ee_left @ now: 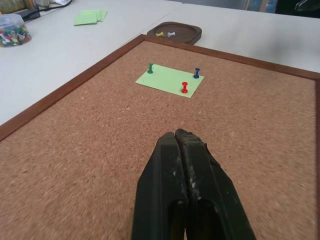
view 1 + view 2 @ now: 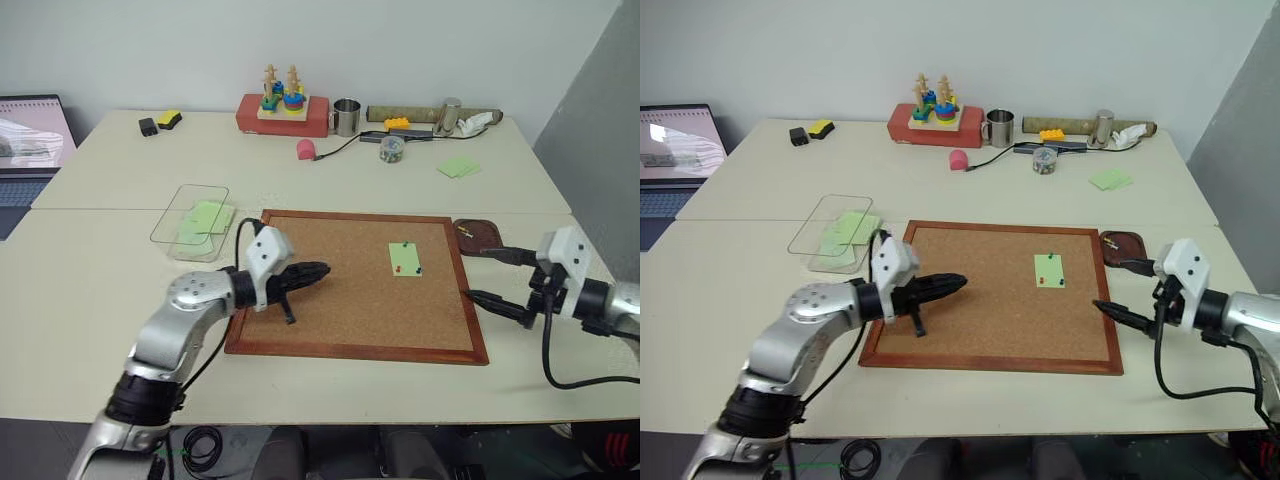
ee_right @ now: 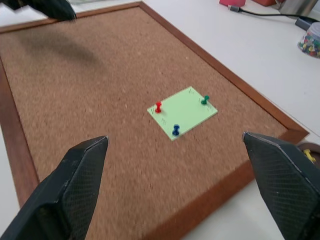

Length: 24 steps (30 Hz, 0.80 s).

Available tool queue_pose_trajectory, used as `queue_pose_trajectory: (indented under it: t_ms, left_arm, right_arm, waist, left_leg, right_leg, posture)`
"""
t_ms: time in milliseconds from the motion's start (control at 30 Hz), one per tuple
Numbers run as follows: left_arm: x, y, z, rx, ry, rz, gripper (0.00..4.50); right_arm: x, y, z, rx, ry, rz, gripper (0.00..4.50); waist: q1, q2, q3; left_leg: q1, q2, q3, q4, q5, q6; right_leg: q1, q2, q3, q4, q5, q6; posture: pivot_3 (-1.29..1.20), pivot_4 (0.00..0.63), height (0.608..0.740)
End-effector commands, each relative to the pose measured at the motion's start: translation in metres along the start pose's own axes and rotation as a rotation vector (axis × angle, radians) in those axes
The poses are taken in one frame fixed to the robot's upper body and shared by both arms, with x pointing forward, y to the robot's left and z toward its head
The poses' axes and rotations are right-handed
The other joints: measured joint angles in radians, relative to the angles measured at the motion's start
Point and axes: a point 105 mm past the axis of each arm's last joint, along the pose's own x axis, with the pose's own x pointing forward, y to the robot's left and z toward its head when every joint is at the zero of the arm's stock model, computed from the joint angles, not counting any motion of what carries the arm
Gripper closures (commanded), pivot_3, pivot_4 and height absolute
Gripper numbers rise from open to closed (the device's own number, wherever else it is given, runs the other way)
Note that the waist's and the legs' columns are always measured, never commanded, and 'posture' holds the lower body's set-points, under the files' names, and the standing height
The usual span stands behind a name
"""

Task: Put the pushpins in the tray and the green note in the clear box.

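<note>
The left tool point(image 2: 318, 270) hangs over the near-left part of the corkboard point(image 2: 330, 320), its two black fingers point(image 1: 186, 165) pressed together with nothing between them. The right tool point(image 2: 490, 275) sits off the board's right edge with its fingers spread wide and empty. The green note point(image 2: 405, 259) lies on the cork toward the right, pinned by the pushpins point(image 1: 184, 88): red, green and a dark blue one. The tray point(image 2: 478, 236) rests on the counter point(image 2: 90, 280) just beyond the board's far right corner, with two small pins inside. The clear box point(image 2: 192, 222) stands left of the board, green papers in it.
</note>
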Motion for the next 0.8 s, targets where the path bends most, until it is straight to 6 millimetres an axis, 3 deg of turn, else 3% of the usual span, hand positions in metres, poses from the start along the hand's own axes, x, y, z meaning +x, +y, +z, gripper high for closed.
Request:
queue_pose_trajectory:
  t_ms: [33,233,433,633,800]
  left_arm:
    - [0.011,0.006,-0.004,0.036,-0.012,0.018,4.45]
    - [0.021,0.010,-0.034,-0.053,0.002,0.065,4.45]
    - [0.024,0.010,-0.047,-0.051,0.027,0.086,4.45]
    - [0.024,0.009,-0.051,-0.039,0.037,0.091,4.45]
    - [0.023,0.008,-0.051,-0.036,0.040,0.094,4.45]
  right_arm:
    - [0.017,-0.004,0.012,-0.024,-0.023,-0.014,0.00]
    - [0.065,-0.014,0.014,-0.028,0.013,0.014,0.00]
    - [0.098,-0.042,0.006,0.001,0.050,-0.043,0.00]
    - [0.116,-0.055,-0.011,0.010,0.087,-0.060,0.00]
    - [0.120,-0.057,-0.014,0.024,0.059,-0.056,0.00]
  waist:
    - [-0.001,0.000,0.000]
    - [-0.001,0.000,0.000]
    - [0.002,0.001,-0.001]
    - [0.002,0.002,-0.001]
    - [0.001,0.002,-0.001]
  left_leg:
    - [0.000,0.000,0.000,0.000,0.000,0.000]
    - [0.000,0.000,0.000,0.001,0.000,0.000]
    - [-0.001,-0.001,-0.002,0.002,0.000,0.000]
    - [-0.001,-0.001,-0.002,0.004,0.000,0.000]
    - [-0.001,-0.001,-0.002,0.004,0.000,0.000]
  right_leg:
    - [0.000,0.000,0.000,0.000,0.000,0.000]
    - [0.000,0.000,0.000,0.000,0.001,-0.001]
    - [0.000,0.000,-0.001,0.001,0.002,-0.002]
    - [0.000,-0.001,-0.002,0.002,0.002,-0.001]
    - [0.000,-0.001,-0.001,0.004,0.002,-0.001]
  posture:
    - [0.00,0.150,0.740]
    - [0.00,0.150,0.740]
    - [0.00,0.150,0.740]
    - [0.00,0.150,0.740]
    - [0.00,0.150,0.740]
